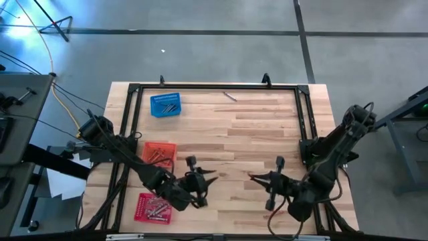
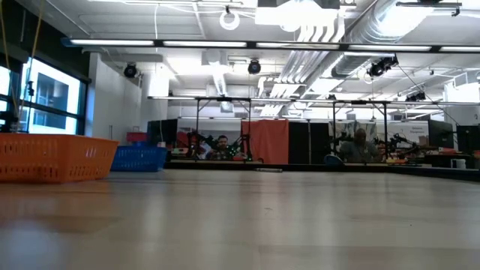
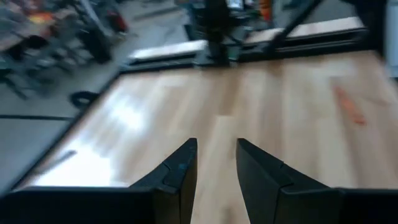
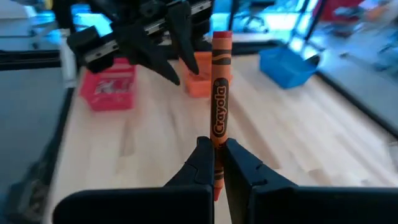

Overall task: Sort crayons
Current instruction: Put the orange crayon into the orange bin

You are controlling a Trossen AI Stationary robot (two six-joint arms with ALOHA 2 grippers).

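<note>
Right gripper (image 4: 216,163) over table's near half, right of centre, fingers pinched on orange crayon (image 4: 219,106); crayon stands upright between fingertips, most of its length above them. Left gripper (image 1: 212,177) just across from it over bare wood, fingers (image 3: 180,177) parted, nothing between. Red basket (image 1: 152,207) near front left corner holds crayons. Orange basket (image 1: 159,154) just behind it, also with crayons. Blue basket (image 1: 166,105) farther back, sticks inside. Lone greyish crayon (image 1: 230,96) lies near table's (image 1: 267,134) far edge.

"Crayola" on orange crayon (image 4: 220,93)
</note>
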